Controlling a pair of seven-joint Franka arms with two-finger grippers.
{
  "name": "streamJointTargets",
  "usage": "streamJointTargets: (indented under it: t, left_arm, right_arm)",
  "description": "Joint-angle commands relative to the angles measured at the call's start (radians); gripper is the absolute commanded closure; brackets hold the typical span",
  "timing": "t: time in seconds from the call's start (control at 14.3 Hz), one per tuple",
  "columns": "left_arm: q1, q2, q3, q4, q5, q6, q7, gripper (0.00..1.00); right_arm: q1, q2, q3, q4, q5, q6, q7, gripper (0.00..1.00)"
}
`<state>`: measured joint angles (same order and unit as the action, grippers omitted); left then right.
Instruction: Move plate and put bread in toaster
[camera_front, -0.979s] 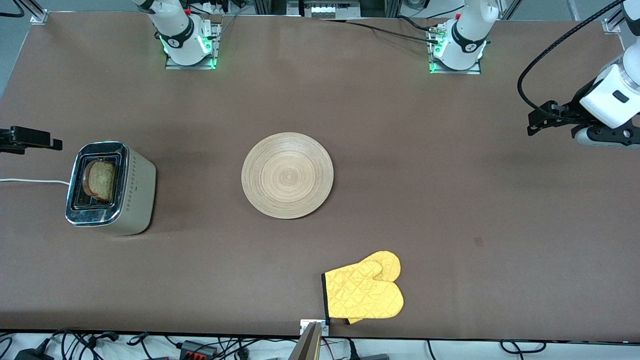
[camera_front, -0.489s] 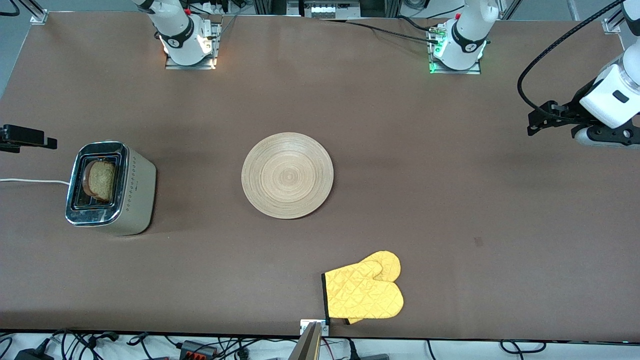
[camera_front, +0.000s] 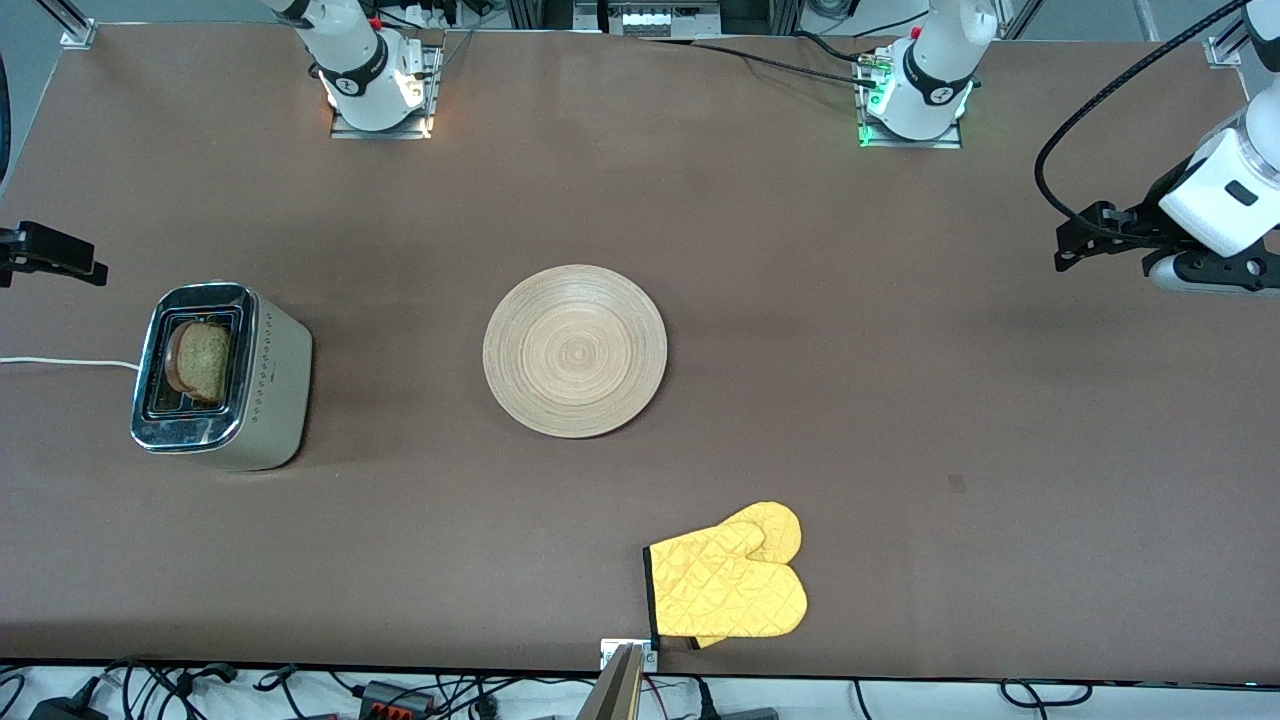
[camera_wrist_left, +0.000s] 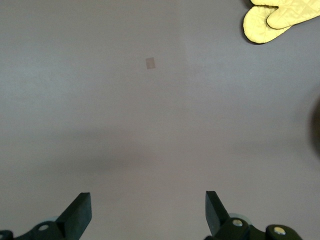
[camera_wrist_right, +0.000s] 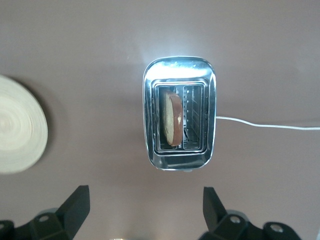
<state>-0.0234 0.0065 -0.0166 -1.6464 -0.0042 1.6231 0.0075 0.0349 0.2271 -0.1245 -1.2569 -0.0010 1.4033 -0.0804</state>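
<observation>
The wooden plate (camera_front: 575, 350) lies bare at the middle of the table; its edge shows in the right wrist view (camera_wrist_right: 17, 130). The silver toaster (camera_front: 222, 375) stands toward the right arm's end. The bread (camera_front: 203, 362) stands upright in the toaster's slot on the plate's side, its top sticking out (camera_wrist_right: 173, 124). My right gripper (camera_front: 70, 258) is open and empty, up in the air at the right arm's end of the table, beside the toaster (camera_wrist_right: 179, 117). My left gripper (camera_front: 1080, 240) is open and empty over bare table at the left arm's end.
A yellow oven mitt (camera_front: 730, 585) lies near the table's front edge, nearer the front camera than the plate; it shows in the left wrist view (camera_wrist_left: 277, 20). The toaster's white cord (camera_front: 60, 362) runs off the right arm's end of the table.
My right gripper has drawn away from the toaster, toward the table's end. The left arm, plate, bread and toaster have not moved.
</observation>
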Motion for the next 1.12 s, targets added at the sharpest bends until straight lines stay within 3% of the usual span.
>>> streamJointTargets:
  t: [0.0, 1.05]
  left_arm:
    - [0.005, -0.013, -0.005, 0.002, -0.008, -0.016, -0.007, 0.0]
    - [0.005, -0.013, -0.005, 0.0, -0.008, -0.016, -0.007, 0.0]
  right_arm:
    - [0.006, -0.238, 0.009, -0.31, -0.01, 0.076, 0.082, 0.0]
    - [0.0, -0.161, 0.005, -0.272, -0.019, 0.14, 0.088, 0.0]
